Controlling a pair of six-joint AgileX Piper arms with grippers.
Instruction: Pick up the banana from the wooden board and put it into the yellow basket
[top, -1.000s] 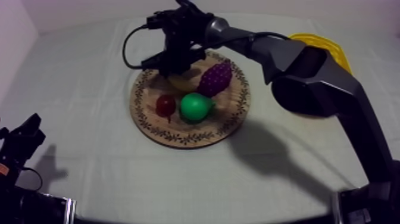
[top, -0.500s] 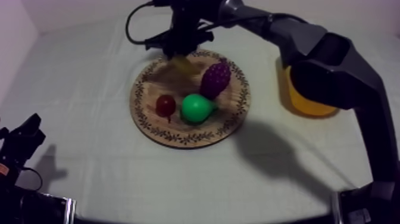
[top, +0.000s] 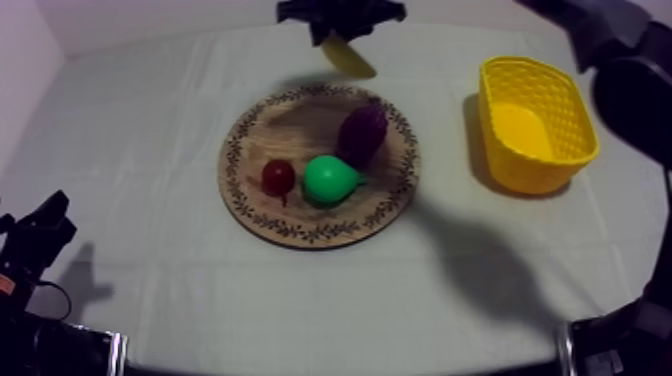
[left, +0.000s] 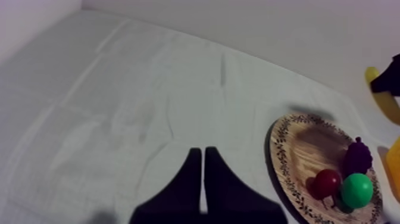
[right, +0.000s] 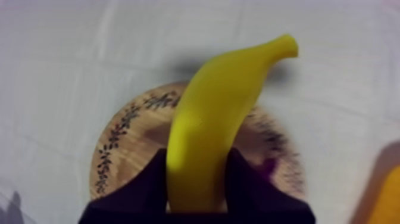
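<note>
Your right jaws are closed on the banana (top: 348, 55). In the right wrist view a black finger (right: 149, 187) presses each flank, and the fruit juts out beyond them with the wooden board (right: 128, 149) below.

From above, the banana hangs just past the 12 o'clock rim of the wooden board, off the wood and apparently clear of the worktop (top: 150, 120). So the pick looks done. The carry and the drop are left.

The yellow basket (top: 537, 125) sits at about 3 o'clock from the board, well apart from it, with nothing in it that I can see. You'll need to swing the banana toward 4 o'clock from where it hangs, get it over the rim, then let go.

Left on the board are the grapes (top: 362, 133) at 1 o'clock, the pear (top: 330, 179) near the centre and the small red fruit (top: 278, 177) at 9 o'clock.

Your left jaws lie together as a narrow wedge with nothing between them, low at 8 o'clock on the worktop.

No brand, label or writing can be read. The board's rim carries a leafy pattern, not letters.
</note>
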